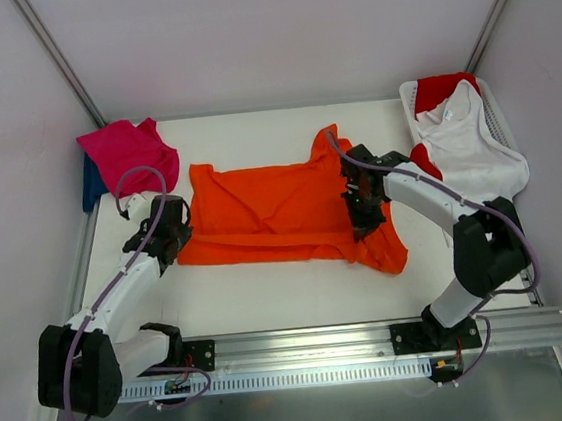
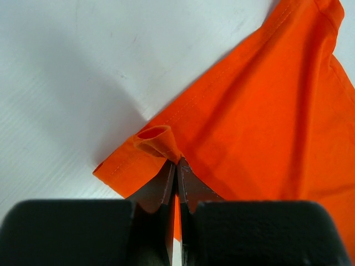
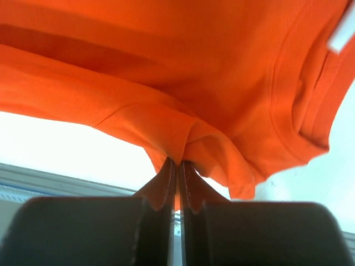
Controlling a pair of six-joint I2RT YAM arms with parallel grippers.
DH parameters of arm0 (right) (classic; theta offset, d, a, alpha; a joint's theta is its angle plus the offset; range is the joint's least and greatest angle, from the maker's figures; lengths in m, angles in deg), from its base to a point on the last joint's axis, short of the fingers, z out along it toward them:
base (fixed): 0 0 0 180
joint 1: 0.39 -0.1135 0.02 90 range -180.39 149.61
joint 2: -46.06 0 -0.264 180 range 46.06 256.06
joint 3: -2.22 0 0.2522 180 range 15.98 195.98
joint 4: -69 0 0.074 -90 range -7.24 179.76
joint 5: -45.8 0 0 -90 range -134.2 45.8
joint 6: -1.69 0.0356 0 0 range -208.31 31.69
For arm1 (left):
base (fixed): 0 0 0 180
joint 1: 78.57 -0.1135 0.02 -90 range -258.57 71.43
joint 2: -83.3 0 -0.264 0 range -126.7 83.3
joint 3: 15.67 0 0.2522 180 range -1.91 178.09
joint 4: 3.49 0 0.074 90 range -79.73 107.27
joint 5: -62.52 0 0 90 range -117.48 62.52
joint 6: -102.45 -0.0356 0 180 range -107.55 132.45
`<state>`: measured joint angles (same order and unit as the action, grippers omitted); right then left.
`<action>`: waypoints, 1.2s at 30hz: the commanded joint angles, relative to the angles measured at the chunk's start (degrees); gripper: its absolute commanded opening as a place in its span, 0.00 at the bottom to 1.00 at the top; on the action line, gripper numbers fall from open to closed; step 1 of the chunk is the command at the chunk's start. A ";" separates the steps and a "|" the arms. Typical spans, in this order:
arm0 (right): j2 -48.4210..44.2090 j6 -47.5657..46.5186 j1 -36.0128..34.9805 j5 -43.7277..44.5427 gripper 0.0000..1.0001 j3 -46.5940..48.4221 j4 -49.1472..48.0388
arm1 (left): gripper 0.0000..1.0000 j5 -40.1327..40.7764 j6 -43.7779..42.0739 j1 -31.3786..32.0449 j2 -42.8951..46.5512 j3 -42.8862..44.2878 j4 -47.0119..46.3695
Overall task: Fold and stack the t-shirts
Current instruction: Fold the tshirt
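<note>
The orange t-shirt lies spread across the middle of the table, partly folded lengthwise. My left gripper is shut on its hem at the near left corner. My right gripper is shut on a pinch of cloth near the collar and shoulder, lifting it a little off the table. A magenta-pink t-shirt lies at the far left on a dark blue one. A white t-shirt and a red one hang over the basket.
The white plastic basket stands at the far right corner. A metal rail runs along the near table edge. Grey walls close in the left, back and right sides.
</note>
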<state>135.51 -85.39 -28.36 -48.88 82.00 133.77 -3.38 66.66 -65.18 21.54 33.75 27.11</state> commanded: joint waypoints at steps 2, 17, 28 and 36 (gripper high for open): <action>5.45 -2.30 0.90 -0.59 0.00 5.87 -0.29 | 0.00 2.27 0.01 -0.64 -3.44 3.88 -3.74; 12.59 0.33 1.42 7.50 0.00 9.66 -1.61 | 0.00 1.83 0.19 -1.70 -12.77 4.60 -7.26; 11.54 1.92 2.30 14.44 0.99 7.63 -1.43 | 0.99 -1.33 0.36 -1.96 -18.75 6.09 -7.44; 4.78 3.58 2.13 14.89 0.99 6.40 -0.47 | 0.99 -1.07 -0.51 -1.96 -16.12 4.60 -7.52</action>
<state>146.07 -83.23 -26.35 -35.35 88.27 131.36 -4.50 67.01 -66.32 3.18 37.86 19.99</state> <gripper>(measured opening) 0.993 0.990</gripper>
